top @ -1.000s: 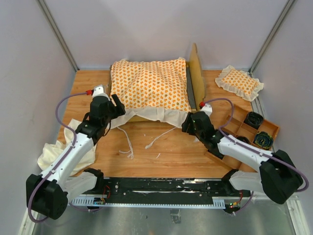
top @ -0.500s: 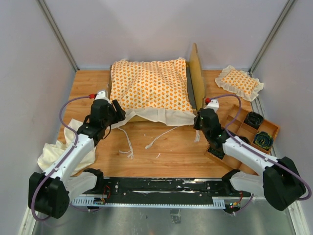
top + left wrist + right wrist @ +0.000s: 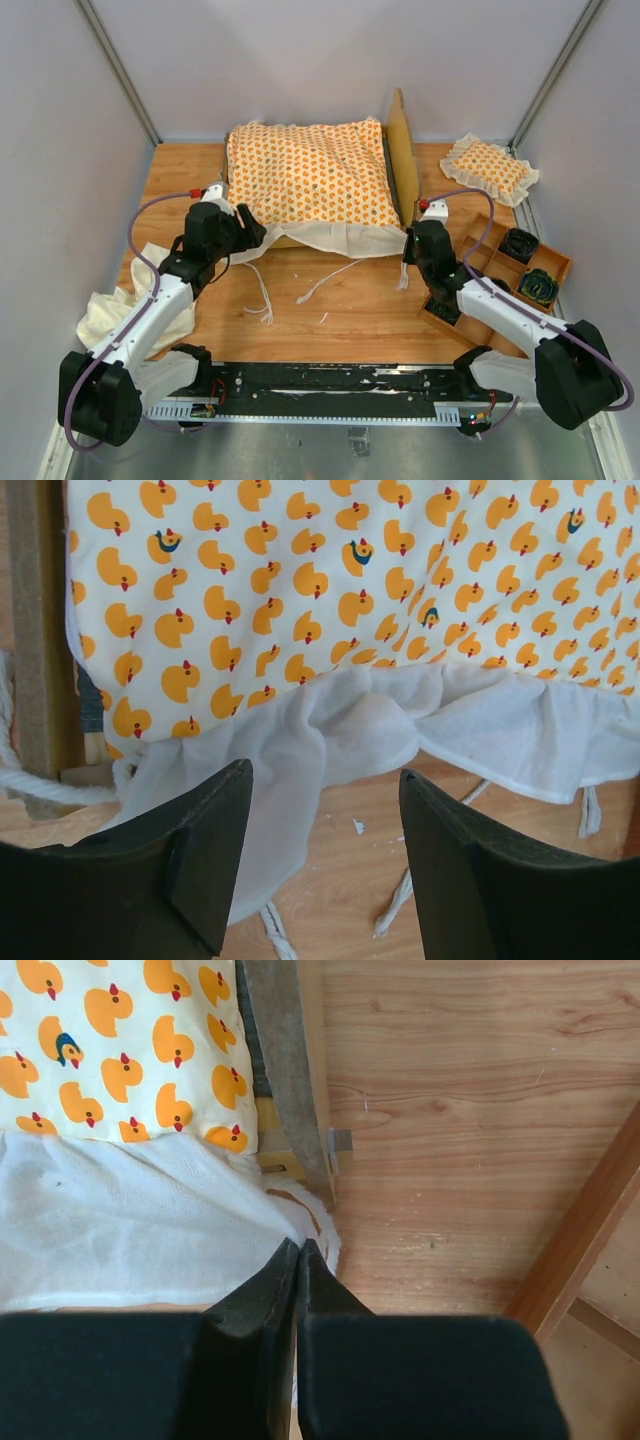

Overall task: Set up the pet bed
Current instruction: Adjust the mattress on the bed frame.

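My left end effector point(image 3: 325, 780) hangs wide open with nothing in it, just short of the cushion point(image 3: 305, 185) and its cream ruffle. The cushion lies on the bed frame point(image 3: 403, 160) at the far middle of the counter point(image 3: 350, 325). My right end effector point(image 3: 298, 1248) is clamped tight on the ruffle's near right corner, beside the frame's rail.

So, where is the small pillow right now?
In the top view, the small pillow lies far right on the table, beyond the wooden tray.
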Motion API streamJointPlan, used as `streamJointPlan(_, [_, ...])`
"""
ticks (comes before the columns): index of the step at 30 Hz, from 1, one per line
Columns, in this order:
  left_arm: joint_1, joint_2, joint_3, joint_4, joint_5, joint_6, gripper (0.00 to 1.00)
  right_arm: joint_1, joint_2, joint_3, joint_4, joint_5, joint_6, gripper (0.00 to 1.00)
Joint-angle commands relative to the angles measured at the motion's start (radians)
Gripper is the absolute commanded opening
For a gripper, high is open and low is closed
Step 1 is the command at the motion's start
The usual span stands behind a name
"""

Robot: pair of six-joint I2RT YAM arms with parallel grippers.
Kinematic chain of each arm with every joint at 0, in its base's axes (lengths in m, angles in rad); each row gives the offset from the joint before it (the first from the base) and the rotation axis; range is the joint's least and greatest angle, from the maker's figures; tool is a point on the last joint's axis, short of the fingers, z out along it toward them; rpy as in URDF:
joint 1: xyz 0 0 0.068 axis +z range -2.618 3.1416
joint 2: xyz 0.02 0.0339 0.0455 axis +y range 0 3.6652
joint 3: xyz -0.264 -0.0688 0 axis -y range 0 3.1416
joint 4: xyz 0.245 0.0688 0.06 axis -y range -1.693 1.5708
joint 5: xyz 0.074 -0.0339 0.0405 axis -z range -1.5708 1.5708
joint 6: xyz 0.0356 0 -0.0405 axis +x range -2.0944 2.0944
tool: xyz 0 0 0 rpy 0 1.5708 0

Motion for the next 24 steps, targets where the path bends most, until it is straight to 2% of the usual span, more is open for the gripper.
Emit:
streamJointPlan(1, [0.004,-0.007,-0.021,0.07,0.112,0.014,0.65,-0.021,0.021,0.045,-0.064,0.049,-0.051,0.03])
streamJointPlan(5, [0.002,0.006,0.0,0.042,0.133,0.047,0.65,-0.014,-0.027,0.173,-0.294,-0.004,-0.041,0.29])
streamJointPlan(8, [-0.005,0.001,-0.013,0.047,0.122,0.049,0.65,0.022,-0.085,0.225,-0.419,-0.009,-0.006,0.38])
streamJointPlan(12, [-0.041,-0.001,-0.032,0.064,0.076,0.057,0.65,0.104,-0.149,0.214,-0.386,-0.051,0.07,0.44])
streamJointPlan(15, [-0.06,0.011,-0.044,0.072,0.056,0.058,0.66,0.214,-0.12,0.23,-0.322,-0.012,0.105,0.51])
streamJointPlan(19, [-0.075,0.006,-0.078,0.093,0.007,0.036,0.67,0.324,0.015,0.306,-0.242,0.029,0.09,0.55])
streamJointPlan(24, [-0.076,0.0,-0.121,0.175,-0.058,-0.003,0.7,0.374,0.243,0.463,-0.243,0.037,0.116,0.58])
